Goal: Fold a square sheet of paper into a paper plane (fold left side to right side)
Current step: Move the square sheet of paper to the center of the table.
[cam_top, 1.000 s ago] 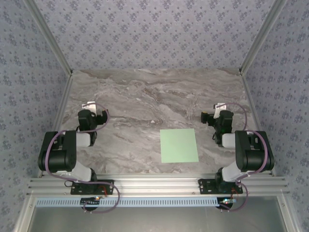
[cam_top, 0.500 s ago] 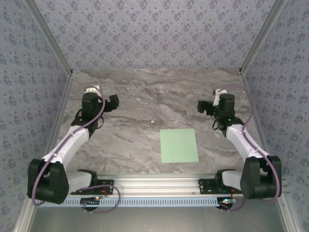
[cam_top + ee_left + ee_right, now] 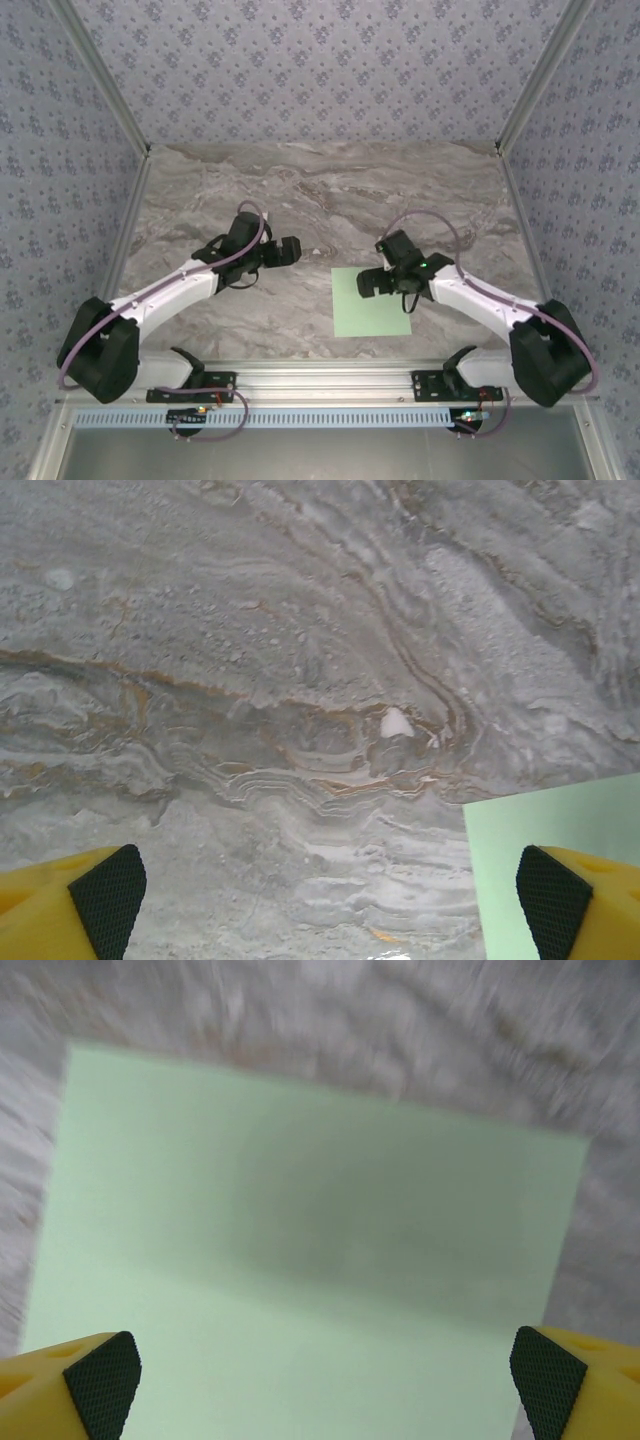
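Spread wide, gripping nothing: left gripper just beside, right gripper over square sheet of paper (flat, equal-sided, squared to table edge).

left gripper: you see it came inward, now near the square sheet of paper | right gripper: came inward, now above its far edge | both arms: unfolded

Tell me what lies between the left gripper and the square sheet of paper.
The stretch is bare marble table, seen from the top external view: left gripper, jaws open, sits apart from the square sheet of paper.
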### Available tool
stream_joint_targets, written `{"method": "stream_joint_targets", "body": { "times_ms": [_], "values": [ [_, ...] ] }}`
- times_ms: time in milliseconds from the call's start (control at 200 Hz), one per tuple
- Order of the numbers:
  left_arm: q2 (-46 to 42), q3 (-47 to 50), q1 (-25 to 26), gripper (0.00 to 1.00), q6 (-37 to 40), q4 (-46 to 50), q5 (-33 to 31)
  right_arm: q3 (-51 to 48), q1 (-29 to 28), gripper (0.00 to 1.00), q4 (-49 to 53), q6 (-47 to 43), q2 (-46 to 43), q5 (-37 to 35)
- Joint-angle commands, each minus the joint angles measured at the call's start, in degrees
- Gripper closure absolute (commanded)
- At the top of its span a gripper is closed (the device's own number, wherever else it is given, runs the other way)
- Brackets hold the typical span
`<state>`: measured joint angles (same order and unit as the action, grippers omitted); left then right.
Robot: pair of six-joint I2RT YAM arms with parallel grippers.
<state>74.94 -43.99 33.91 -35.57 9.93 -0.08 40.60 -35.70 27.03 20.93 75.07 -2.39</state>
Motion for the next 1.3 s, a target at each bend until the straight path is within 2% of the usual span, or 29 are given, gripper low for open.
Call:
{"method": "stream_joint_targets", "body": {
  "times_ms": [0, 200, 435, 769, 1294],
  "values": [
    [-0.45, -1.11, 0.37, 0.02, -1.28, 1.54, -1.65, 2.94, -3.91, 0.00, 7.12, 3.04, 4.41, -4.65],
    [-2.90, -0.49, 0.45, 0.02, -1.34, 3.43, -4.43, 5.24, -7.86, 0.00, 7.67, 3.91, 11.90, -3.81],
    [-5.14, -0.51, 0.39, 0.02, -0.90, 5.04, -6.23, 5.91, -7.93, 0.00, 2.96, 4.97, 17.20, -0.09],
    [-5.50, -0.57, 0.43, 0.02, -0.64, 6.12, -7.75, 10.13, -8.07, 0.00, 2.43, 5.96, 22.03, -1.49],
    [-6.14, -0.31, 0.45, 0.02, -0.58, 7.36, -8.63, 26.85, -7.54, 0.00, 2.86, 4.55, 33.72, -2.51]
  ]
}}
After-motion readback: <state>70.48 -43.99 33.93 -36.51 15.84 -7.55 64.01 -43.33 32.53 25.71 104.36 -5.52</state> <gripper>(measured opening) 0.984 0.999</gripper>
